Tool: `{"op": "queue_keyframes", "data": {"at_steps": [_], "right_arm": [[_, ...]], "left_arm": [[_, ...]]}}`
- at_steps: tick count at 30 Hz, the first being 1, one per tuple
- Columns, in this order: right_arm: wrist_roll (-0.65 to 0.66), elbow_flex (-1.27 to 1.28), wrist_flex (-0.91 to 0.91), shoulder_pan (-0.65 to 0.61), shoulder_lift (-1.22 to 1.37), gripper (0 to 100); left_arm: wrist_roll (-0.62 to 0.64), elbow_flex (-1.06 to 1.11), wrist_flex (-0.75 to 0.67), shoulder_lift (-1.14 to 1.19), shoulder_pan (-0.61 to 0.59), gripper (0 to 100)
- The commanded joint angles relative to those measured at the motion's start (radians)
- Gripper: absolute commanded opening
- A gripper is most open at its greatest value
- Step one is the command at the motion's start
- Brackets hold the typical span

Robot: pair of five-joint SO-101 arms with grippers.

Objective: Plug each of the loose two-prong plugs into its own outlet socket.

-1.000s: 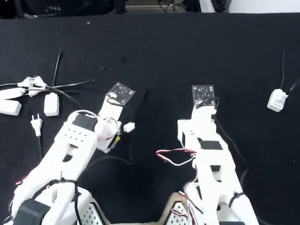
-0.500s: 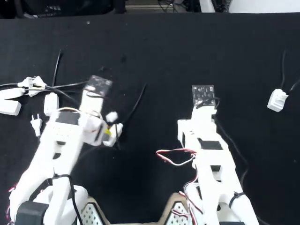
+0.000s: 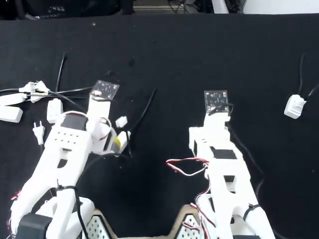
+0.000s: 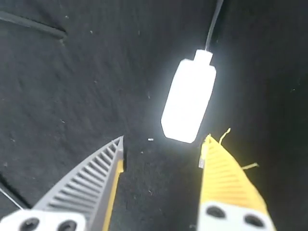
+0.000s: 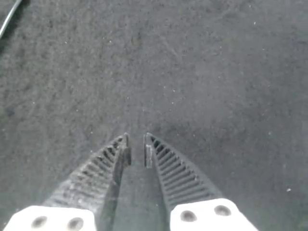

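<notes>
White corded piece (image 4: 188, 101), plug or socket I can't tell, lies on the tabletop (image 4: 72, 72) just ahead of my left gripper's (image 4: 163, 142) wide fingers; right gripper's (image 5: 136, 139) fingers sit narrow and empty, so I judge nothing plugged yet.

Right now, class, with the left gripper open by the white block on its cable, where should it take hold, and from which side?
Grip the white block across its two long sides, coming down from above. It lies flat on the cloth, lengthwise away from the left gripper, with the cable leaving its far end. The open jaws look wider than it.
</notes>
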Motion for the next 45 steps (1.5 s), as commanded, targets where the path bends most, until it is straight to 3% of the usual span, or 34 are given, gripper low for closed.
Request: {"op": "queue_keyframes", "data": {"at_steps": [1, 9, 16, 20, 24, 29, 37, 41, 45], "right_arm": [[-0.009, -0.062, -0.026, 0.020, -0.033, 5.2], [-0.014, -0.065, -0.026, 0.018, -0.038, 5.2], [-0.014, -0.065, -0.026, 0.018, -0.038, 5.2], [-0.009, -0.062, -0.026, -0.026, -0.038, 5.2], [-0.008, -0.061, -0.026, -0.043, -0.036, 5.2], [-0.008, -0.061, -0.026, -0.043, -0.036, 5.2], [-0.009, -0.062, -0.026, -0.026, -0.036, 5.2], [-0.014, -0.067, -0.028, 0.034, -0.038, 5.2], [-0.014, -0.079, -0.028, 0.058, -0.038, 5.2]], "left_arm": [[0.055, -0.133, 0.058, -0.025, 0.010, 25], [0.055, -0.183, 0.094, -0.025, -0.004, 25], [0.054, -0.282, 0.100, -0.025, -0.133, 25], [-0.068, -0.231, 0.077, -0.012, -0.180, 25], [-0.153, -0.065, -0.035, -0.017, -0.183, 25], [-0.153, 0.087, -0.175, -0.025, -0.127, 25], [-0.072, 0.101, -0.172, -0.026, 0.147, 25], [-0.078, 0.044, -0.126, -0.026, 0.147, 25], [-0.078, 0.025, -0.124, -0.014, 0.054, 25]]}}
